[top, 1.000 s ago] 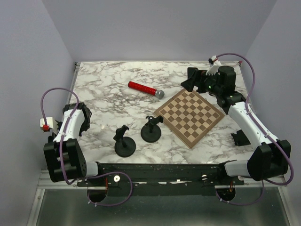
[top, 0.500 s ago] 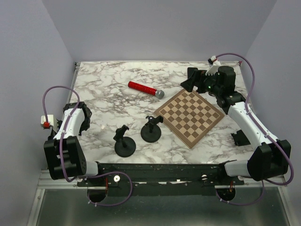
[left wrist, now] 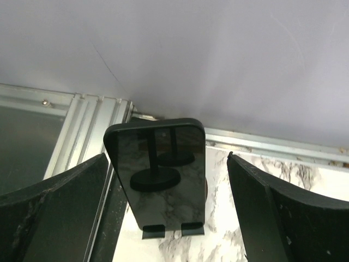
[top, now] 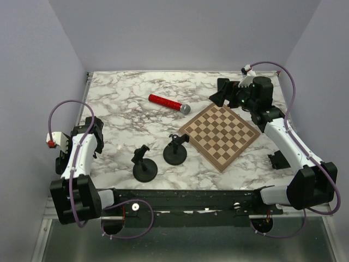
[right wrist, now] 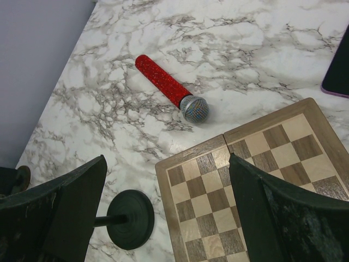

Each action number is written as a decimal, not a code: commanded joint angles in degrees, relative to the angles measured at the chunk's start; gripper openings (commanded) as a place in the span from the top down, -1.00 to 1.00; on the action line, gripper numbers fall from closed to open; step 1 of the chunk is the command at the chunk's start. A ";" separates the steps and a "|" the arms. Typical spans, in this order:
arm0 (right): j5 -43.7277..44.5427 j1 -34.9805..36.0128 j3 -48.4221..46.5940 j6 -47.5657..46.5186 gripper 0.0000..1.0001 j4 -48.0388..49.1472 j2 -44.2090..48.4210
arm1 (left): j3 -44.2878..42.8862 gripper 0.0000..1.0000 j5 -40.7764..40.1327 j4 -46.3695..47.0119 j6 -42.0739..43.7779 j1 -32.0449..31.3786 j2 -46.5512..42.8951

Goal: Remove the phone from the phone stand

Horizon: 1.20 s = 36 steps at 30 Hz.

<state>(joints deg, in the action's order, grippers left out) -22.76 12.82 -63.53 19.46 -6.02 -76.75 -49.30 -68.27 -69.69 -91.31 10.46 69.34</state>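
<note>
In the left wrist view a black phone (left wrist: 158, 174) stands upright in a stand whose two small lips (left wrist: 152, 232) hold its lower edge, at the table's left edge by the metal rail. Its glass reflects two stands. My left gripper (left wrist: 166, 164) is open, with the phone ahead between the fingers (left wrist: 60, 207) and not touched. In the top view the left gripper (top: 94, 135) is at the left edge, and the phone is hidden by the arm. My right gripper (top: 217, 94) is open and empty above the far right of the table.
Two empty black stands (top: 144, 165) (top: 175, 151) sit near the front middle. A chessboard (top: 221, 135) lies to the right and a red microphone (top: 168, 102) behind it. A dark flat object with a purple edge (right wrist: 339, 71) lies far right. A black object (top: 278, 159) sits by the right arm.
The left arm has shifted a little, its forearm moving toward the front edge while its gripper stays near the same spot. The right arm has not moved.
</note>
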 commanded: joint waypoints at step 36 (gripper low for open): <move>0.62 0.70 0.85 -0.86 -1.00 0.75 0.81 | 9.96 -0.78 12.12 21.53 15.48 7.77 -6.65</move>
<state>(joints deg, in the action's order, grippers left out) -22.76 13.17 -63.51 19.44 -6.02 -76.71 -38.48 -56.95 -47.31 -74.11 18.00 63.07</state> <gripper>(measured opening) 0.998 0.911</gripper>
